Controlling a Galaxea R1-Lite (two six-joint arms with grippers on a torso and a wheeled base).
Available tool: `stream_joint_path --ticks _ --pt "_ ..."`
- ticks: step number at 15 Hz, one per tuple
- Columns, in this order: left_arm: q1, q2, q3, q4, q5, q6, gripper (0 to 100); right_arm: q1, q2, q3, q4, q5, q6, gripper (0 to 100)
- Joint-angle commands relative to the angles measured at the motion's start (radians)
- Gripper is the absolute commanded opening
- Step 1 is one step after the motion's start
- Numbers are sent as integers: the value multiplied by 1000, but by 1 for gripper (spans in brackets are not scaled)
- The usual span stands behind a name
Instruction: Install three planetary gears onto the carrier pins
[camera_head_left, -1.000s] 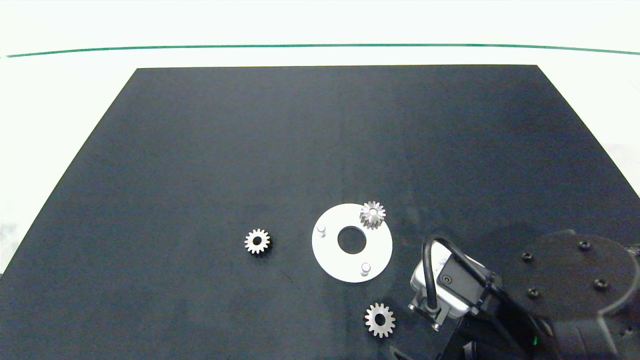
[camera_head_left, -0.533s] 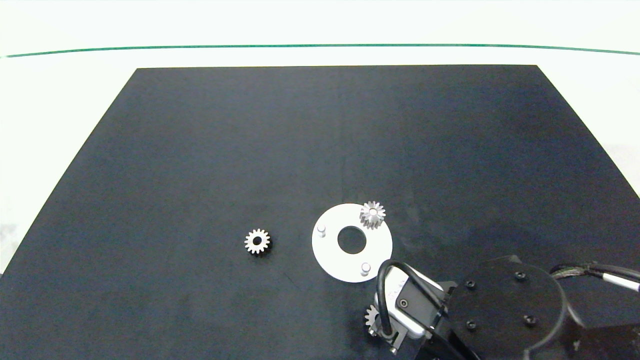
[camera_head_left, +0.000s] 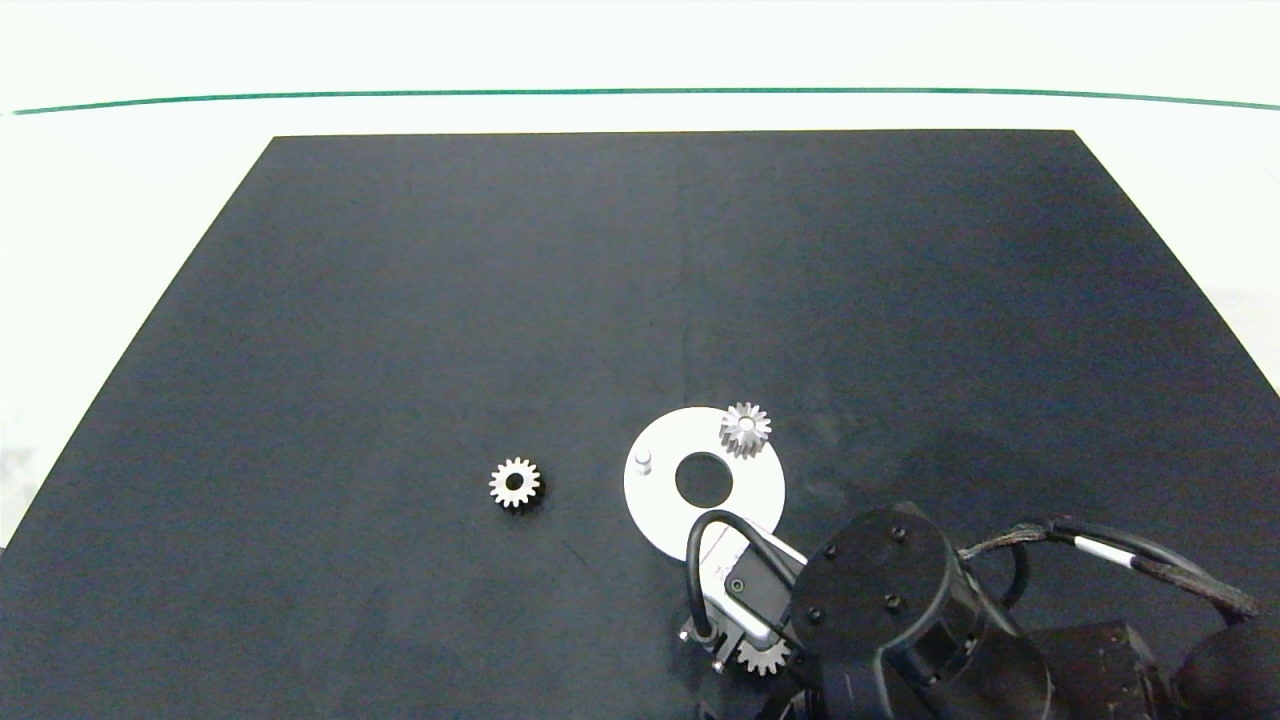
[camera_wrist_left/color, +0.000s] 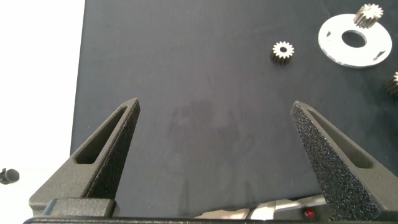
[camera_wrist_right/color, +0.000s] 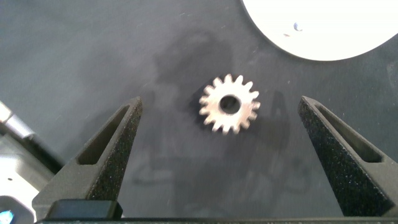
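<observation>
The white carrier disc (camera_head_left: 660, 500) lies on the black mat. One planetary gear (camera_head_left: 745, 430) sits on its far pin. A bare pin (camera_head_left: 642, 460) stands at the disc's left, and my right arm (camera_head_left: 880, 610) hides the near side of the disc. A second gear (camera_head_left: 514, 483) lies loose to the left of the disc. A third gear (camera_head_left: 765, 657) peeks out under the right wrist. In the right wrist view this gear (camera_wrist_right/color: 229, 104) lies flat between the fingers of my open right gripper (camera_wrist_right/color: 219, 102), untouched. My left gripper (camera_wrist_left/color: 216, 106) is open and holds nothing, well away from the loose gear (camera_wrist_left/color: 283, 51).
The black mat (camera_head_left: 450, 300) covers most of a white table, with a green line along the far side. A black cable (camera_head_left: 1120, 560) loops from the right arm. The disc's edge (camera_wrist_right/color: 323, 25) lies just beyond the gear in the right wrist view.
The right arm has swung left and toward the front edge, coming over the near gear and covering the disc's near pin. Gears and disc have not moved.
</observation>
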Motion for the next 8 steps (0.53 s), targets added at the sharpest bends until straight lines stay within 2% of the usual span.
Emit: stream_joint_path --ticks 1,4,6,8 --pt "-2 -1 -1 3 0 1 100 -27 36 14 -12 3 2 100" --pt "-2 0 -1 3 0 1 100 -33 33 29 -12 5 5 100" --pt "-2 -1 -1 3 0 1 100 -40 38 29 -17 3 37 100" --pt "-2 -1 -1 3 0 1 100 -40 54 29 -46 5 43 98"
